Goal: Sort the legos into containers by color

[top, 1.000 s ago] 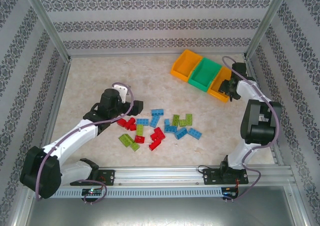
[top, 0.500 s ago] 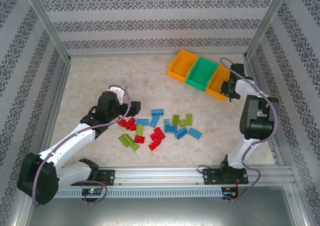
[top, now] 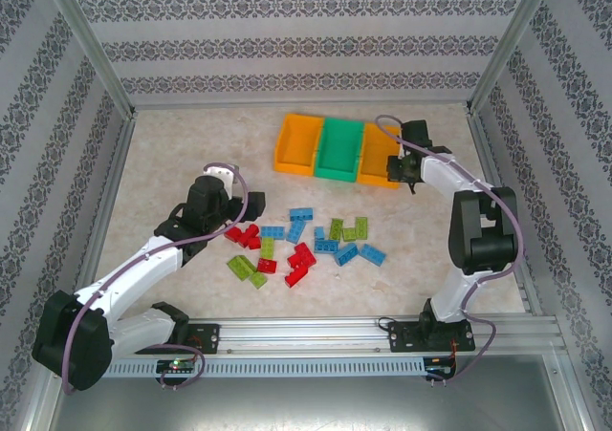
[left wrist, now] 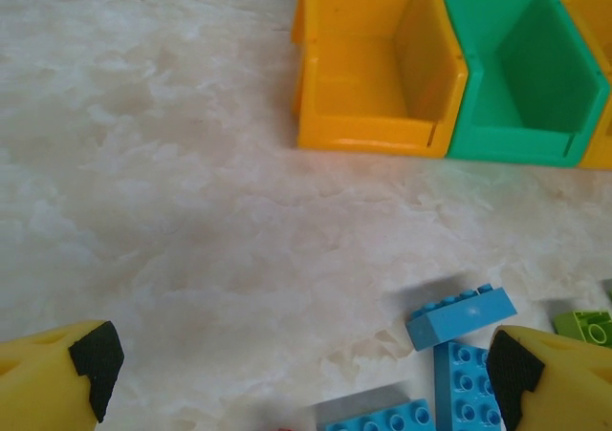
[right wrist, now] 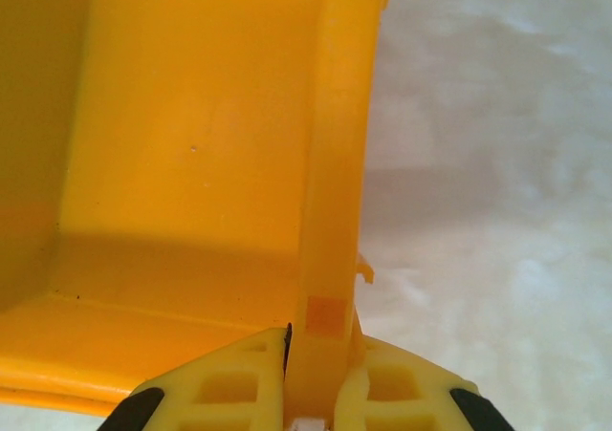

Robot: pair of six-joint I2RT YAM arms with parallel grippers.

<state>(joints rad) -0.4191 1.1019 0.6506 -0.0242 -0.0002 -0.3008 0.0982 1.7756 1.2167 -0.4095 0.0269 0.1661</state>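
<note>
Orange container (right wrist: pixel 191 163) in right gripper (right wrist: pixel 317 353)

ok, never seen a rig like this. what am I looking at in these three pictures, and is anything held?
Two small robot arms are bolted at the near edge of a table. The wide picture comes from a fixed camera above and behind them. The other two come from a camera on each wrist, with that arm's yellow fingers at the bottom. On the table lie loose legos in red, blue and green, plus a row of three containers: orange, green, orange. The left gripper is open and empty above the legos. The right gripper is shut on a wall of the right orange bin.
</note>
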